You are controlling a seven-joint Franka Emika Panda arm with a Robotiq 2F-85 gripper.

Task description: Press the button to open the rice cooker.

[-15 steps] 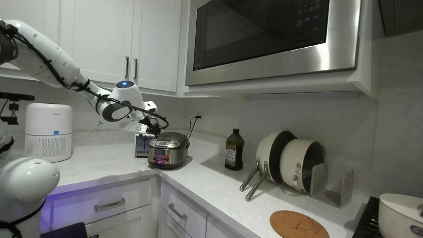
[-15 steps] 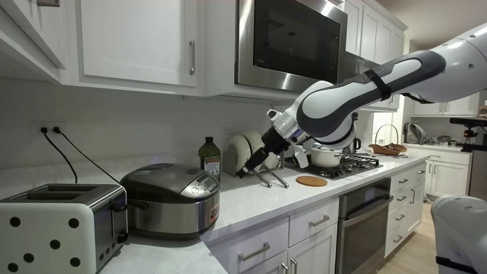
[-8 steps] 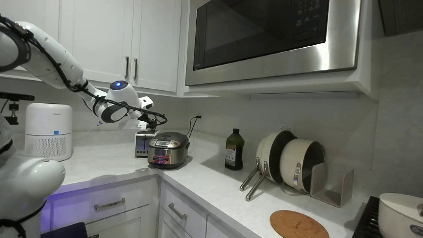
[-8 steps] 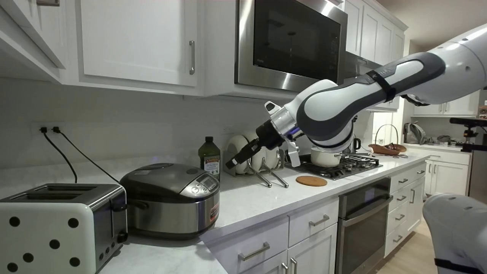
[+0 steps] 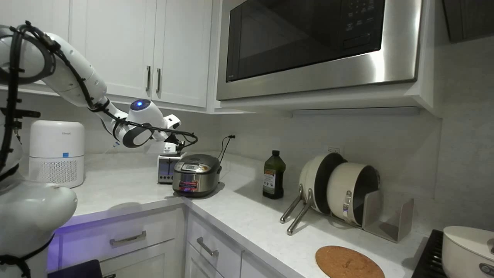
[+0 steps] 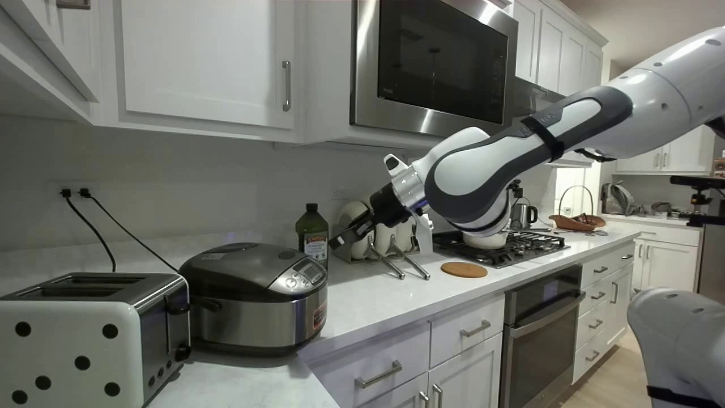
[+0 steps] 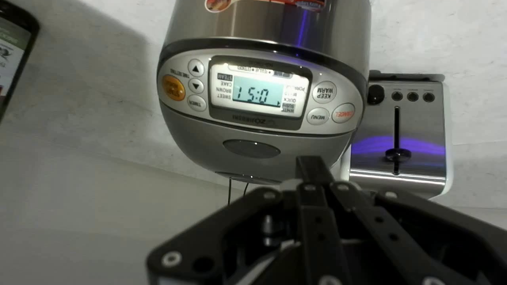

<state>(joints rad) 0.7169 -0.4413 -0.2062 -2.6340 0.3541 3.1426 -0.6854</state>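
Note:
The rice cooker [image 6: 255,323], silver-bodied with a dark top, stands on the counter with its lid down. In the wrist view its control panel [image 7: 257,95] appears upside down with a lit display, and a dark oval button [image 7: 252,149] sits on the lid behind the panel. My gripper [image 7: 313,164] is shut with nothing between its fingers. In the wrist view the fingertips overlap the lid, to the right of the oval. An exterior view puts the gripper [image 6: 335,242] in the air, above and beside the panel end of the cooker, apart from it.
A toaster [image 6: 73,345] with black dots stands close beside the cooker. A dark oil bottle [image 5: 274,175] and pans in a rack [image 5: 349,193] are farther along the counter. Power cords [image 6: 127,232] run from the wall behind the cooker. Cabinets [image 5: 181,54] hang overhead.
The gripper has moved closer to the rice cooker and risen slightly in an exterior view. Its jaws have closed. The cooker has stayed in place with its lid down.

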